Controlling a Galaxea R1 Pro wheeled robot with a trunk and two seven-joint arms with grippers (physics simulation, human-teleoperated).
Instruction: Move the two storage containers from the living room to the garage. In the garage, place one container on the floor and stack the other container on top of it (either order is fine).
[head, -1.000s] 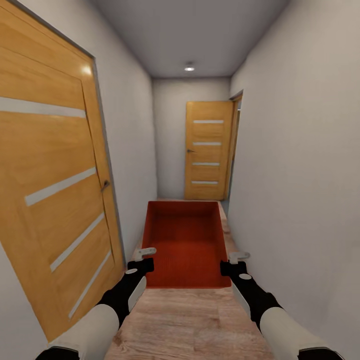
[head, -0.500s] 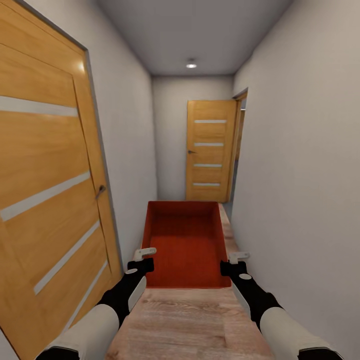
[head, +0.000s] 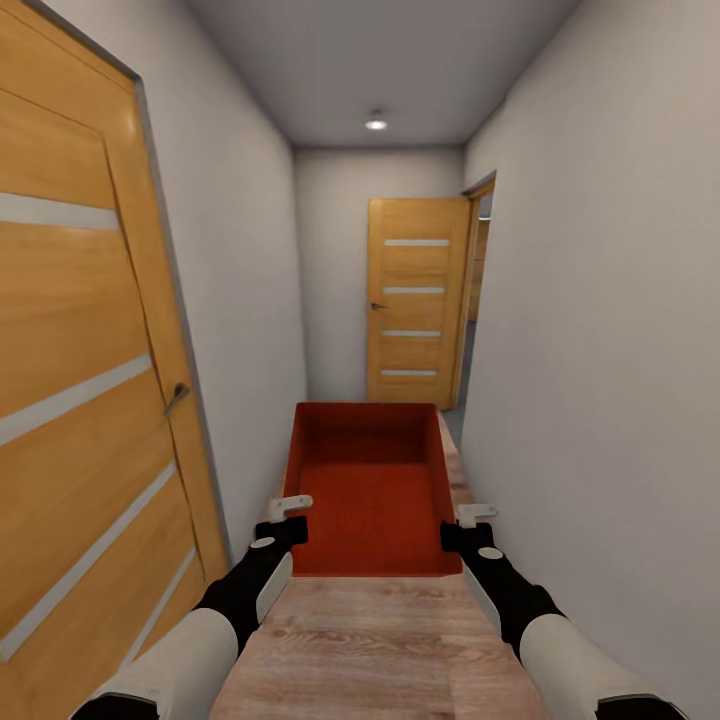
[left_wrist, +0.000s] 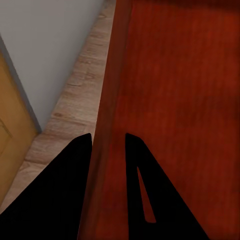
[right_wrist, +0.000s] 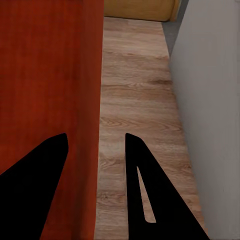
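One orange-red storage container (head: 370, 480) hangs level above the wood floor of a narrow corridor, held between my two arms. My left gripper (head: 285, 515) is shut on its left wall near the corner closest to me. In the left wrist view that gripper (left_wrist: 107, 142) straddles the container's rim (left_wrist: 175, 100). My right gripper (head: 465, 522) holds the right wall. In the right wrist view that gripper (right_wrist: 95, 142) has the container's wall (right_wrist: 45, 75) between its fingers, with a strip of floor showing beside the outer finger. The bin is empty inside.
A shut wooden door (head: 80, 400) lines the left wall close by. Another wooden door (head: 415, 300) stands at the corridor's end, beside an open doorway (head: 478, 300) on the right. Pale walls run close on both sides, and light wood planks (head: 370, 640) lie underfoot.
The view has advanced along the corridor: the left door has slid further out to the left and the end door looks slightly nearer. Container and grippers keep their places relative to me.
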